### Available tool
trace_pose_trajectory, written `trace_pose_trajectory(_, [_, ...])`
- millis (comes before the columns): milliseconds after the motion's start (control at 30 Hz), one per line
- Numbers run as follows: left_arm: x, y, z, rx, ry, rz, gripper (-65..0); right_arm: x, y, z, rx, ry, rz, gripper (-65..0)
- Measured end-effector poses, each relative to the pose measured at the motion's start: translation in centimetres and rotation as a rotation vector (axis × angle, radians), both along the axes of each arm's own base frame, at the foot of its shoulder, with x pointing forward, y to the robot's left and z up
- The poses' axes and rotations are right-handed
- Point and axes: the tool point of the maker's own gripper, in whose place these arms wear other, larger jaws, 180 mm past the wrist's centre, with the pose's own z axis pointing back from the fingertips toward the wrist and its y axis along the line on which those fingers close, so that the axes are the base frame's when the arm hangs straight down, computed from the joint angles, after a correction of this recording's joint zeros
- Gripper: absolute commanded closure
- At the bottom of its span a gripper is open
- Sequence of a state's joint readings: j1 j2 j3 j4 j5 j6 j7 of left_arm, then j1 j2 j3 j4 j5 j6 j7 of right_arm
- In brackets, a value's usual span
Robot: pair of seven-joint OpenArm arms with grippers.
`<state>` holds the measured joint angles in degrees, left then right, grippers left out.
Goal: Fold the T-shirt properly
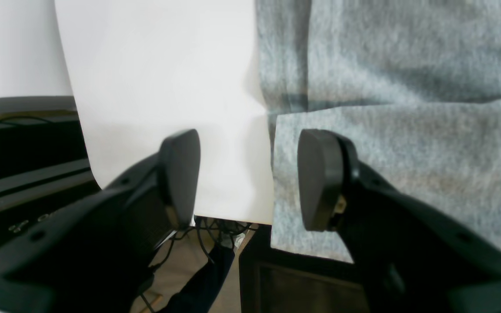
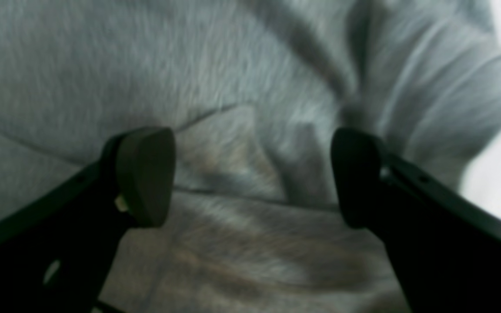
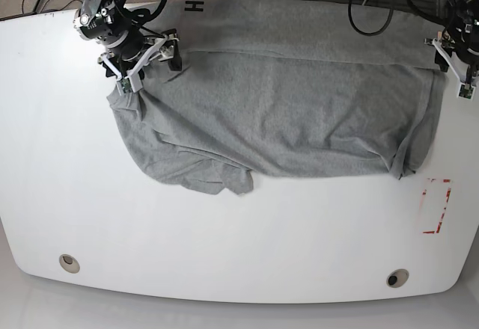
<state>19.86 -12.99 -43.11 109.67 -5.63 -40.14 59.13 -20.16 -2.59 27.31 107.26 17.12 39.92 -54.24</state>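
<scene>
Now the T-shirt [image 3: 277, 112] lies beneath both open tools, left [image 1: 248, 178] and right [image 2: 252, 174].

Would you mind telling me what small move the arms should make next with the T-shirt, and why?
Probably lower the right gripper and close it on the T-shirt. Both grippers are open and hold nothing; the right hovers over bunched cloth at one end, while the left gripper straddles the shirt's edge at the table rim.

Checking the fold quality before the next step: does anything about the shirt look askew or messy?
Yes. The T-shirt is folded unevenly: its lower edge runs ragged, and a loose flap sags toward the table's front on the base view's left, with bunched wrinkles near the right end effector.
</scene>
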Motion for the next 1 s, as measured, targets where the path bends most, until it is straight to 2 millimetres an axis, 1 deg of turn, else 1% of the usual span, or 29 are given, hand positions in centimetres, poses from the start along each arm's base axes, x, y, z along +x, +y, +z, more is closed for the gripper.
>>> trace_pose_trajectory(200, [0.0,0.0,0.0,0.000,0.001,0.001,-33.8,0.0,0.2,-0.3,0.011,0.006,-0.001,-33.9])
trace_pose_trajectory(400, [0.0,0.0,0.0,-0.001,0.000,0.000,-33.8,-0.1,0.2,-0.4,0.012,0.009,-0.001,-23.0])
trace_pose_trajectory(500, [0.0,0.0,0.0,-0.001,0.000,0.000,-33.8,-0.1,0.2,-0.4,0.013,0.009,-0.002,-15.9])
trace_pose_trajectory(667, [0.0,-0.1,0.0,-0.001,0.000,0.000,-33.8,0.0,0.3,-0.3,0.019,0.005,-0.002,-0.2])
trace_pose_trajectory(800, [0.1,-0.3,-0.2,-0.004,0.004,-0.010,-33.8,-0.1,0.3,-0.3,0.018,0.006,-0.002,0.0])
trace_pose_trajectory(933, [0.5,-1.2,-0.5,-0.014,0.012,-0.039,-33.8,0.0,0.3,-0.2,0.018,0.003,-0.002,0.0])
trace_pose_trajectory(1000, [0.8,-1.7,-0.7,-0.027,0.010,-0.052,-33.8,0.1,0.3,0.1,0.012,-0.007,0.000,0.0])
